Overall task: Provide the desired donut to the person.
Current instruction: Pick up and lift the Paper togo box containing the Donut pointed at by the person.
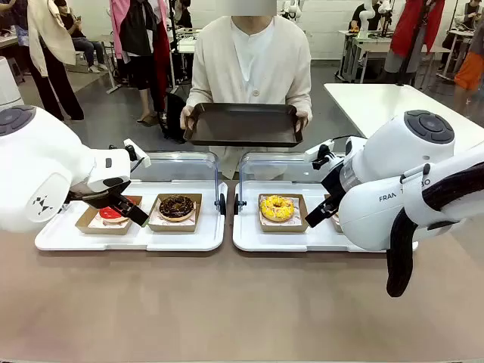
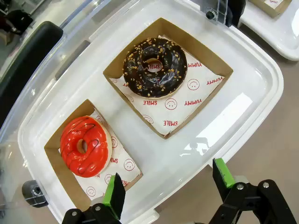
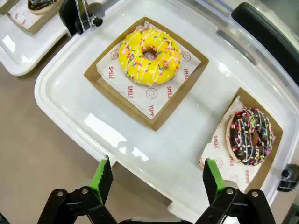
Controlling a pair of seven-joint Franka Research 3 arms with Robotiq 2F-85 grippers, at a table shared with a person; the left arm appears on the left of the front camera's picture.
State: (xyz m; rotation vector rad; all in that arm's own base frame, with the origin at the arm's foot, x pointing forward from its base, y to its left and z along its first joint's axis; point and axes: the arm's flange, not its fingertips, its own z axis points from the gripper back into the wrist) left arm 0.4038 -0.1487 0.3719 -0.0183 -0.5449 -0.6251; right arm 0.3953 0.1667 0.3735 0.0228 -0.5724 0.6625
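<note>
The left gripper (image 2: 168, 179), green pads (image 2: 114, 193) spread wide and empty, hangs over the near edge of a glossy white tray (image 2: 252, 93). A red-glazed donut (image 2: 85, 145) in a shallow brown card box (image 2: 56, 163) lies just beyond one pad, and a nut-crusted chocolate donut (image 2: 155, 67) lies farther in. The right gripper (image 3: 157, 169), equally spread, hovers at the near edge of a second white tray (image 3: 93, 116), with a yellow sprinkled donut (image 3: 149, 56) ahead of it and a dark sprinkled donut (image 3: 251, 136) beside one finger. Across the table (image 1: 227, 302) the person (image 1: 249, 68) holds a flat dark tray (image 1: 243, 125).
</note>
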